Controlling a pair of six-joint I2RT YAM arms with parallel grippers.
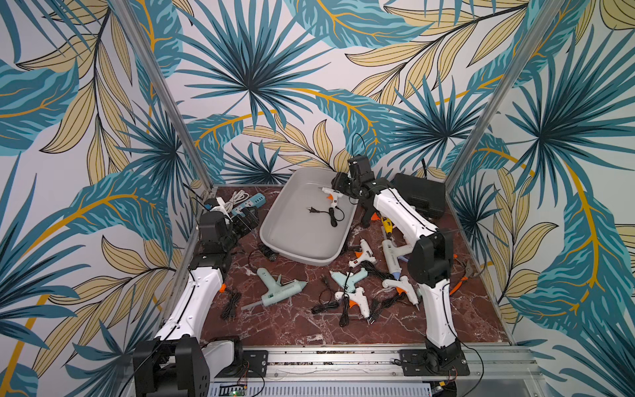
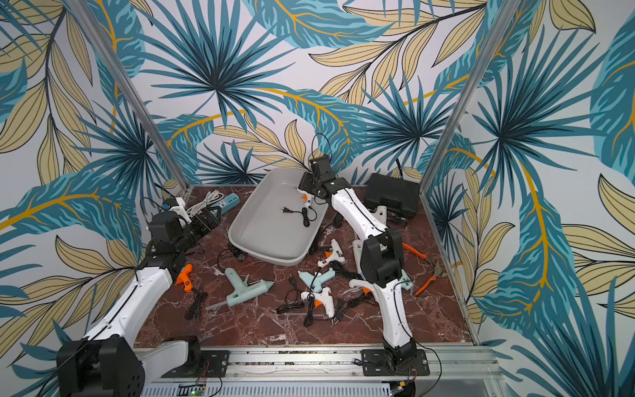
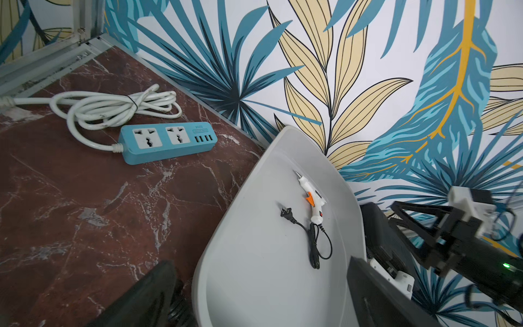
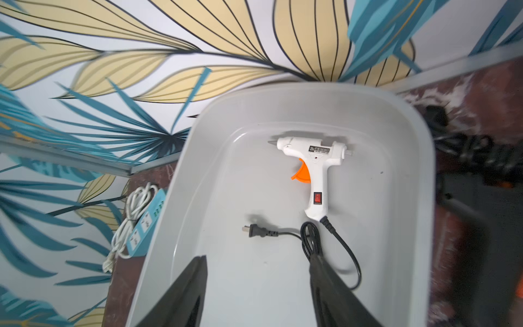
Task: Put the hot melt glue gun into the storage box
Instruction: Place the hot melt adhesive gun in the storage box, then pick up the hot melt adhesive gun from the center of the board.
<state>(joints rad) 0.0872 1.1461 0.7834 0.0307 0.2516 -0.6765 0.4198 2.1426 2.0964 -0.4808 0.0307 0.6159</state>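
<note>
The glue gun (image 4: 312, 161) lies flat on the floor of the box (image 4: 418, 175), near its far end, so we think this one is already put away. Its cord (image 4: 343, 243) and plug (image 4: 256, 230) lie in the box too. The gun's long body runs crosswise to the right claw (image 4: 257, 256), and its handle points back at that claw. The gun sits below and ahead of the claw's tips, not between them. The right claw is spread apart and pinches nothing. Nothing is close to it, not even the cord. A loop of it lies well below one finger (image 4: 328, 286), and they do not touch. So we think this arm can lift straight up and back, and the cord won't catch and drag the gun. The left claw (image 1: 245, 223) is spread wide too and holds nothing. It hangs near the power strip (image 1: 254, 199), off to the side of the box. The right arm is much the nearer one. Other guns (image 1: 280, 288) lie on the table (image 1: 292, 326) in front of the box.
</note>
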